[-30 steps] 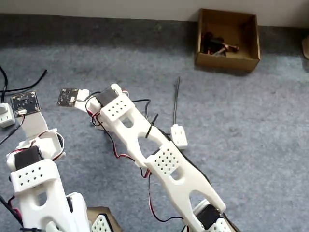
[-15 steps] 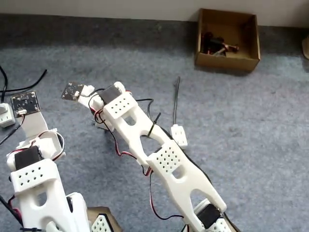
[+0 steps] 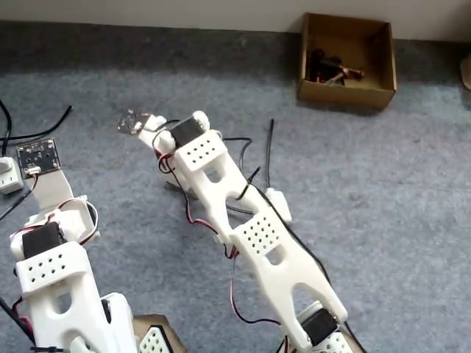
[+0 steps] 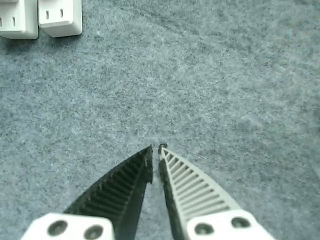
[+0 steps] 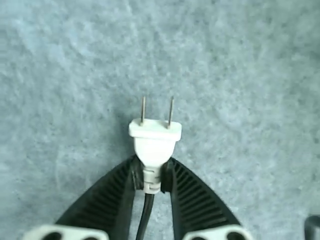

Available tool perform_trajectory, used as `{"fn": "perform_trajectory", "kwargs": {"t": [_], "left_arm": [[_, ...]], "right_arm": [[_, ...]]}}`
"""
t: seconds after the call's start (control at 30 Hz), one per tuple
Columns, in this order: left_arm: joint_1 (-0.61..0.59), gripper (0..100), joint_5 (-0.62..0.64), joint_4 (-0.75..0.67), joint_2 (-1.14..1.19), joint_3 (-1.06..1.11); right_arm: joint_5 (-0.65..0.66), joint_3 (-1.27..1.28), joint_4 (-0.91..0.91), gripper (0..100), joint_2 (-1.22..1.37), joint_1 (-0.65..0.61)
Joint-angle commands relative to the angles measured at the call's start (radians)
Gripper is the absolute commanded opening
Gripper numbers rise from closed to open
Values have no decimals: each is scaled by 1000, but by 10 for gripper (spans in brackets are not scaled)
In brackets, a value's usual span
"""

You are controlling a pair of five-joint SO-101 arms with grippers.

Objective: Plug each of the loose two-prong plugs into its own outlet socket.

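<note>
Grey carpet (image 3: 397, 191): wide open from 2 to 5 o'clock in the high view. White right arm (image 3: 254, 239) runs from 6 toward 11 o'clock across the middle. White left arm (image 3: 55, 272) is at 8. Brown cardboard box (image 3: 346, 62) at 1 o'clock, well apart from both arms.

Two white plastic outlet blocks (image 4: 60, 17) lie side by side, with bare carpet between them and the left gripper (image 4: 155, 150). Its tips are nearly touching and hold nothing.

Right gripper (image 5: 152, 167) is clamped on the neck of the white two-prong plug (image 5: 155, 135), prongs pointing away. Black cord (image 5: 145, 220) trails back between the fingers, carpet all round.
</note>
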Motion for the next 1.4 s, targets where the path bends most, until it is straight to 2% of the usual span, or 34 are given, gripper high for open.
{"fn": "perform_trajectory", "kwargs": {"t": [0.0, 0.33, 0.67, 1.17, 1.37], "left_arm": [[-10, 39, -9, -11, -24, -5], [-10, 39, -9, -18, -24, 5], [-10, 39, -9, -49, -24, 25], [-8, 39, -9, -51, -24, 25], [-8, 39, -9, -51, -24, 25]], "right_arm": [[-23, -62, 18, 5, -38, 48], [-71, -73, 18, 5, -51, 77], [-138, -47, 19, 5, -237, 105], [-160, 372, 18, 5, -527, 163], [-100, 607, 18, 5, -676, 170]]}}
